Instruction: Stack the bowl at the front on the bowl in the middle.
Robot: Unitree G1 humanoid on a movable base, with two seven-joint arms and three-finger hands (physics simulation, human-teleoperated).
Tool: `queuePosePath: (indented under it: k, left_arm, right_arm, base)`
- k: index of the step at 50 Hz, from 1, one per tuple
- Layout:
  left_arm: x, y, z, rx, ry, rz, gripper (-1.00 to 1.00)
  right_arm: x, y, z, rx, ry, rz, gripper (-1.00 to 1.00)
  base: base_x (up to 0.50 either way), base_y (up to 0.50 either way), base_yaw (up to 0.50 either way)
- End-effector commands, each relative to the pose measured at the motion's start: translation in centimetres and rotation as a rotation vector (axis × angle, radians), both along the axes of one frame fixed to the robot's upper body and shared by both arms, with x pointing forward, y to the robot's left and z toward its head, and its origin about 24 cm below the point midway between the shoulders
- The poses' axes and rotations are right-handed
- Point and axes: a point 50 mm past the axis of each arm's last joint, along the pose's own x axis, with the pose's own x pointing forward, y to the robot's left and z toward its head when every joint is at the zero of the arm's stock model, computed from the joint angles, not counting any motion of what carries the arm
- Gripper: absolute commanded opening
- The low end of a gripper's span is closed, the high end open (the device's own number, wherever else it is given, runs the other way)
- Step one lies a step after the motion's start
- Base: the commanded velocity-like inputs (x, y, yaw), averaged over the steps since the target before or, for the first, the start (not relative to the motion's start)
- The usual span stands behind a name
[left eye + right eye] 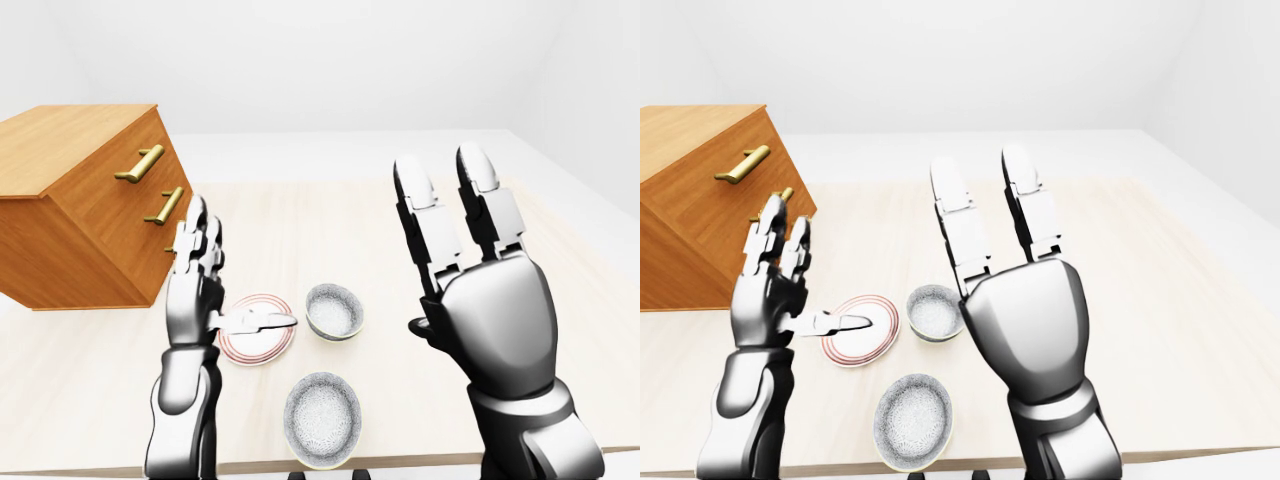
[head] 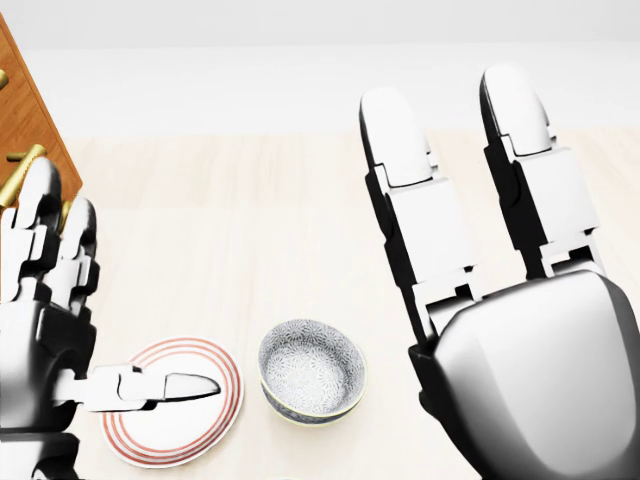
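Two speckled grey bowls rest on the pale wooden table (image 1: 320, 215). One bowl (image 1: 322, 418) lies near the bottom edge of the left-eye view. The other bowl (image 1: 334, 311) sits just above it, beside a white plate with red rings (image 1: 257, 338). My left hand (image 1: 215, 285) is raised at the left with fingers straight up and its thumb reaching over the plate, open. My right hand (image 1: 455, 215) is held up at the right, fingers spread upward, open and empty. Neither hand touches a bowl.
A wooden drawer cabinet (image 1: 85, 205) with brass handles (image 1: 140, 163) stands tilted at the left of the table. The table's near edge runs along the bottom of the left-eye view.
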Motion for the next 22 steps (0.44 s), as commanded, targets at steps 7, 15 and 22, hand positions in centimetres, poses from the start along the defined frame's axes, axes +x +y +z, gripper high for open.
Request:
queuePosePath:
  k: [7,15,22]
  left_arm:
    - [-5.2,-0.4,7.5,0.0,-0.381,-0.027,1.0]
    - [-6.0,-0.5,8.5,-0.008,-0.443,-0.031,1.0]
    - [-6.4,-0.4,8.9,-0.012,-0.465,-0.032,1.0]
  right_arm:
    - [-0.2,-0.7,1.7,0.066,-0.024,-0.013,1.0]
    - [0.1,-1.3,2.4,0.145,-0.02,-0.03,1.0]
    - [0.2,-1.7,2.6,0.184,-0.01,-0.036,1.0]
  base:
    - [0.0,0.0,0.0]
    - [0.0,0.0,0.0]
    - [0.0,0.0,0.0]
